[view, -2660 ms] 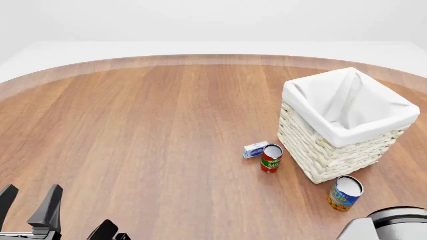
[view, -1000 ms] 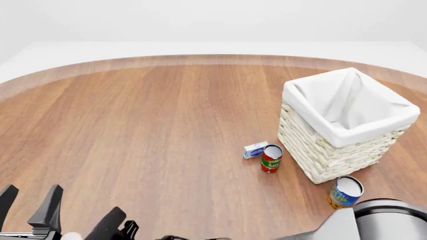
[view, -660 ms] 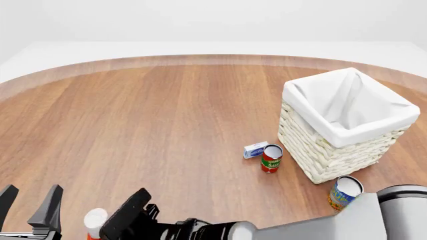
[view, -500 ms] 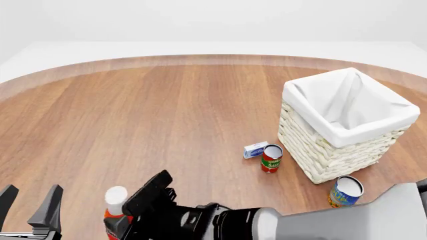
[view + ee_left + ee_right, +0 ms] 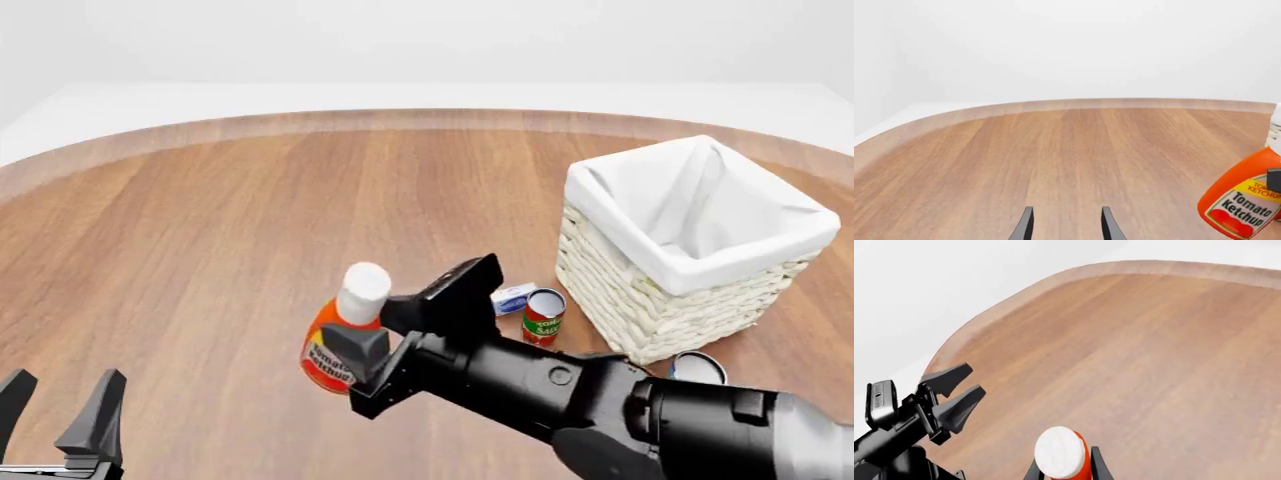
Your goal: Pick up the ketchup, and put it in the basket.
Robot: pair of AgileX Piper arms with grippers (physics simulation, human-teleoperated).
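Observation:
The ketchup [image 5: 334, 345] is a red-orange bottle with a white cap, tilted slightly at the table's near middle. My right gripper [image 5: 363, 330] is shut on it, one finger on each side of the neck. In the right wrist view the ketchup's white cap [image 5: 1059, 458] sits between my right gripper's fingers [image 5: 1098, 469]. The left wrist view catches the ketchup [image 5: 1244, 202] at one edge. The basket [image 5: 707, 272], cream wicker with a white lining, stands to the right. My left gripper [image 5: 60, 420] is open and holds nothing at the near left corner; its fingers [image 5: 1025, 227] are spread.
A red-and-green can [image 5: 543, 316] and a small blue-and-white box [image 5: 510, 298] stand just left of the basket. A blue-and-yellow can [image 5: 697, 366] is partly hidden behind my right arm [image 5: 601, 400]. The left gripper [image 5: 951, 395] shows in the right wrist view.
My right gripper was already low at the near left, and has carried the ketchup up and rightward toward the table's middle. The left gripper has stayed put.

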